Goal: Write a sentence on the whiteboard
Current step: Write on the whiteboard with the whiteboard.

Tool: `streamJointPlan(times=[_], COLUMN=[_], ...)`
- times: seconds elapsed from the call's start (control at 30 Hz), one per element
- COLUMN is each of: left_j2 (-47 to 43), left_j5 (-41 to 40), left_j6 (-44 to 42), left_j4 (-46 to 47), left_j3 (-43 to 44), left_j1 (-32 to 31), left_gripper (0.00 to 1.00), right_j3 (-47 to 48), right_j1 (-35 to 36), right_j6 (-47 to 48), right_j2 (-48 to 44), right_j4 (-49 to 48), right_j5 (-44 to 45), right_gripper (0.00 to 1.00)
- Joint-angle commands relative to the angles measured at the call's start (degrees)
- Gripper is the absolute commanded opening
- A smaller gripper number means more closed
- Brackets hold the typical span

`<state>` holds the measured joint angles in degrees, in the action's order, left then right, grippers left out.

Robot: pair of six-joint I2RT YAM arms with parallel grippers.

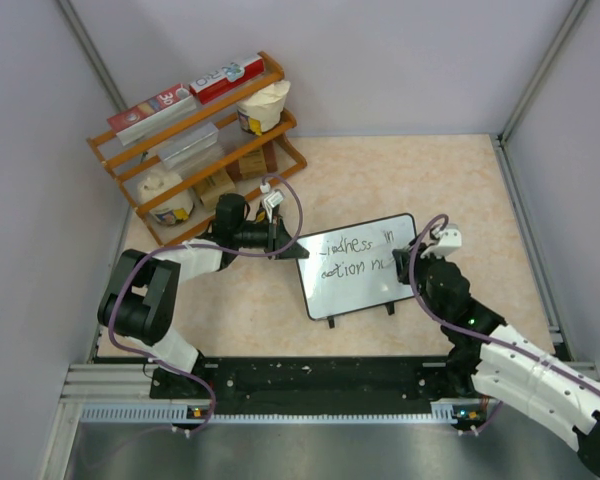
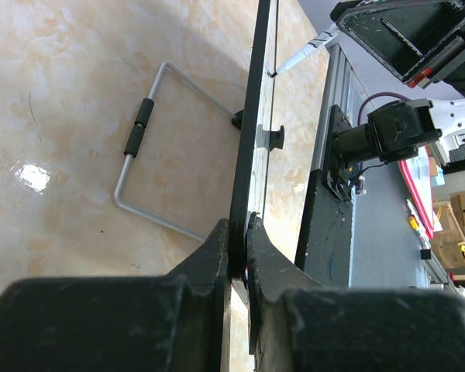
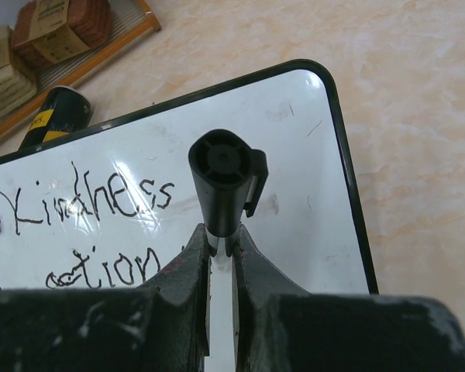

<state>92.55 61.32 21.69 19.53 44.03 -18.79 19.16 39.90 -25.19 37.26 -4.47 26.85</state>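
The whiteboard (image 1: 355, 292) stands tilted mid-table on two black feet. The sentence (image 1: 357, 254) runs in two handwritten black lines; in the right wrist view it (image 3: 93, 203) reads "Kindness" above "action". My left gripper (image 1: 291, 250) is shut on the board's left edge, and its jaws pinch the black frame (image 2: 252, 116) in the left wrist view. My right gripper (image 1: 408, 266) is shut on a marker (image 3: 221, 180), black butt end toward the camera, over the board's right part (image 3: 310, 232). The marker's tip (image 2: 277, 72) meets the board face.
A wooden rack (image 1: 195, 135) with boxes, a tub and a paper cup stands at the back left. The board's wire stand (image 2: 143, 128) lies behind it on the tabletop. Grey walls enclose the table, and a metal rail (image 1: 280, 385) runs along the near edge.
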Motion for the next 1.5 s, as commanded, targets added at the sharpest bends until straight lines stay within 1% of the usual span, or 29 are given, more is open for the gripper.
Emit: streamJointPlan(times=[0.0,0.2,0.53,0.97,1.2,1.47], left_j2=[1.5,1.6,1.7,1.7,1.8,1.8], left_j5=[-5.8,-5.9,-5.9,-5.9,-5.9,-5.8], left_j6=[-7.8,-7.8,-7.8,-7.9,-7.9,-7.9], left_j4=[-3.6,-3.6,-3.6,-3.8,-3.9,-3.9], left_j3=[-1.8,-1.7,-1.8,-1.6,-1.5,-1.5], left_j1=[-0.6,-0.6,-0.6,-0.6,-0.6,-0.6], left_gripper=[0.00,0.00,0.00,0.00,0.00,0.00], right_j3=[-0.1,1.5,4.6,5.1,4.0,4.0], right_j1=[-0.9,-3.0,-4.1,-4.1,-4.2,-4.3], right_j6=[-0.4,0.3,1.3,0.5,0.7,1.3], right_j2=[-0.4,0.1,4.6,3.9,-1.0,1.1], right_j4=[1.4,-0.2,-4.5,-5.0,-4.1,-3.1], right_j5=[1.8,1.6,-1.0,-4.4,-2.6,-0.2], right_gripper=[0.00,0.00,0.00,0.00,0.00,0.00])
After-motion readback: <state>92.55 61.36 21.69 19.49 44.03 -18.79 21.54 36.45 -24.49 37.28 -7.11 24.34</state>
